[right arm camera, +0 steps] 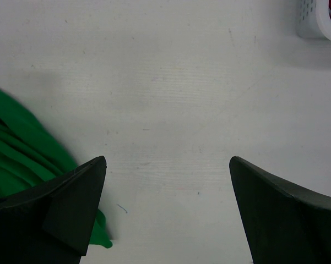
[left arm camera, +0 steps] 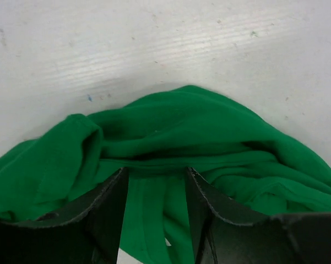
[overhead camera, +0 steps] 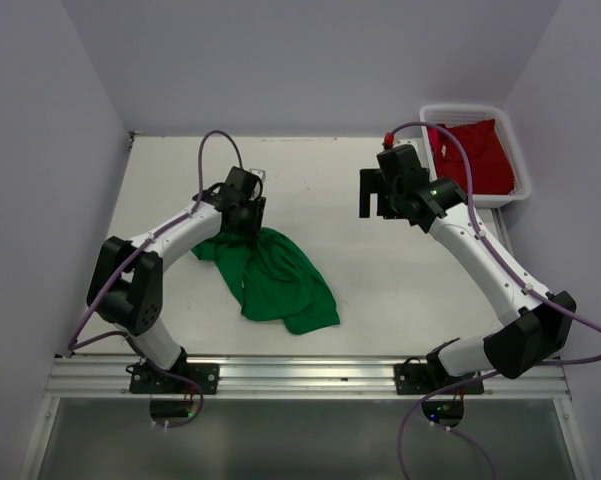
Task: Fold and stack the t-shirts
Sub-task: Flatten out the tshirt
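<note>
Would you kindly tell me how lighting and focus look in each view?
Top external: even soft light, faint shadows on the table, no glare. Left wrist: green t-shirt sharp, left fingers dark, little detail. Right wrist: table sharp, right fingers nearly black.

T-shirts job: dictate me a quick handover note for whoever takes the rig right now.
Left gripper: fingers part open at the bunched bright green cloth t-shirt, crumpled on the white table, left side.
Right gripper: open, empty, over bare table.
Red cloth t-shirt: in the white plastic mesh basket, far right corner.
Done: nothing folded or stacked.
Left to do: spread and fold the green, fetch and fold the red, stack both.
</note>
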{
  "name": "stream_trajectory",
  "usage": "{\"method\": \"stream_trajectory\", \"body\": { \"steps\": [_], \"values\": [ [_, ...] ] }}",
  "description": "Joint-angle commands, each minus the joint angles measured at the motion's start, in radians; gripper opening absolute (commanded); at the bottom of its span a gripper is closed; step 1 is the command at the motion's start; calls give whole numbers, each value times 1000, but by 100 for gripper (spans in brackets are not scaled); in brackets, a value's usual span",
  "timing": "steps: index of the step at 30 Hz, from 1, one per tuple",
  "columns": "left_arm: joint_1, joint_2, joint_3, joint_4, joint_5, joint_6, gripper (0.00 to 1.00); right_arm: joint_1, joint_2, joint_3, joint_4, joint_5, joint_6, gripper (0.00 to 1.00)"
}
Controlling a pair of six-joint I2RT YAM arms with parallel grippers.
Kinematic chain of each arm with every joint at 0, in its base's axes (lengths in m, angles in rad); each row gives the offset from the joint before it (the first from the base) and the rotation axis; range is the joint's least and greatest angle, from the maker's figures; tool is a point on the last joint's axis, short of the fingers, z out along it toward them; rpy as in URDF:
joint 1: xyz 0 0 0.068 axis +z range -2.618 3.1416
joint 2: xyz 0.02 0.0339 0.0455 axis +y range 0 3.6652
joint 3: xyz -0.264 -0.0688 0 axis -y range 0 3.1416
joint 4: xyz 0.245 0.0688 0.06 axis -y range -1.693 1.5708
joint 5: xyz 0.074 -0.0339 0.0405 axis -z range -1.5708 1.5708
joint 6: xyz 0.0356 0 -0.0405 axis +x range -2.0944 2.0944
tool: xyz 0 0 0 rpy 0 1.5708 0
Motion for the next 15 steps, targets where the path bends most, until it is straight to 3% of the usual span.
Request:
{"method": "stream_trajectory", "body": {
  "steps": [1,6,15],
  "values": [
    [10,12,57,-34,-167,68,50,2,-8,-9,12,3,-8,99],
    [3,26,98,-78,-372,27,54,2,-5,-11,13,1,-8,99],
    [4,88,126,-83,-416,27,56,2,-5,-11,10,0,-8,99]
  ]
}}
